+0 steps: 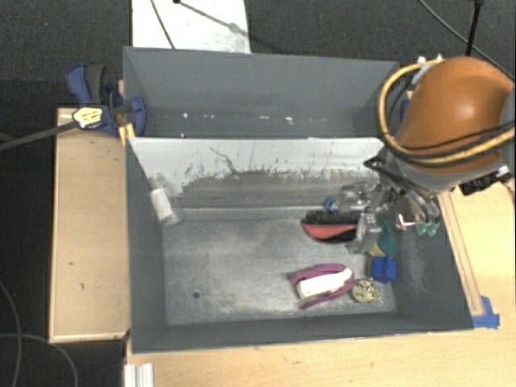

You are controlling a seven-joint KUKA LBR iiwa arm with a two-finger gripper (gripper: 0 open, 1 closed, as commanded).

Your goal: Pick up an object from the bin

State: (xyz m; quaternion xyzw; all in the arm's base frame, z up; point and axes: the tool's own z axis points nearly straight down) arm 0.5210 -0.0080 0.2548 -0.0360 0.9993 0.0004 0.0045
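The arm's tool (373, 222) hung low in the right half of the bin (234, 256), beneath the orange cover (451, 103) on the wrist, as the pick stood at its approach step. The tool was just beside the right end of a flat red piece (329, 230) with a dark upper edge, lying right of centre near the foot of the back wall. Nothing could be seen clamped in the tool, and whether it was apart or together could not be told from above. A teal piece (388, 241) lay just under the tool's lower right, and a blue block (384, 268) lay close below that. Toward the lower middle of the frame a purple-and-white piece (322, 282) rested near a small speckled ball (364, 290), both apart from the tool. A white tube (164, 206) lay alone, well apart at the left wall. By its place, the red piece or the teal one looked the likeliest pick, though which could not be told. The next move would call for the tool to settle squarely over one of them, close on it without catching the neighbour, then lift straight up clear of the right wall.
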